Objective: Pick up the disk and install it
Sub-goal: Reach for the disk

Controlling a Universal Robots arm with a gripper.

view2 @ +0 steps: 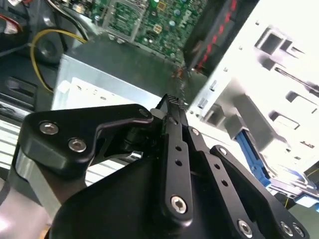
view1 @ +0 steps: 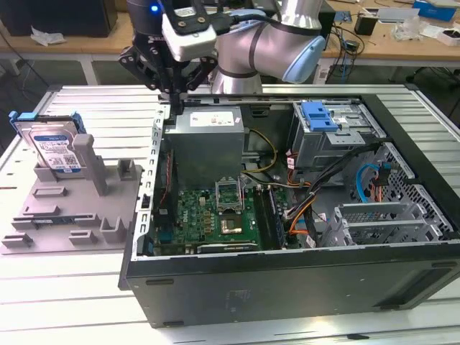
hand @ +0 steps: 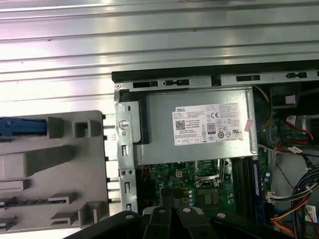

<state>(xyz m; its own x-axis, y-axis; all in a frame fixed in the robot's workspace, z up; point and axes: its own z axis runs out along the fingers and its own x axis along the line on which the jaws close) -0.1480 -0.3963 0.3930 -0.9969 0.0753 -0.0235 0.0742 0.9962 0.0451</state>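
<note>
The slatted metal surface (view1: 72, 302) carries an open computer case (view1: 287, 287) and, at nine o'clock of it in the exterior view, a grey holder (view1: 79, 215). The arm (view1: 266, 43) reaches in from twelve o'clock. Its jaws hang over the case wall beside the grey power supply box (view1: 205, 147), pressed together with nothing between them. The disk (view1: 56, 149) leans tilted in the holder, at about eight o'clock of the jaws and well apart from them.

Pincer (view1: 175, 108) points straight down, closed and empty.
</note>
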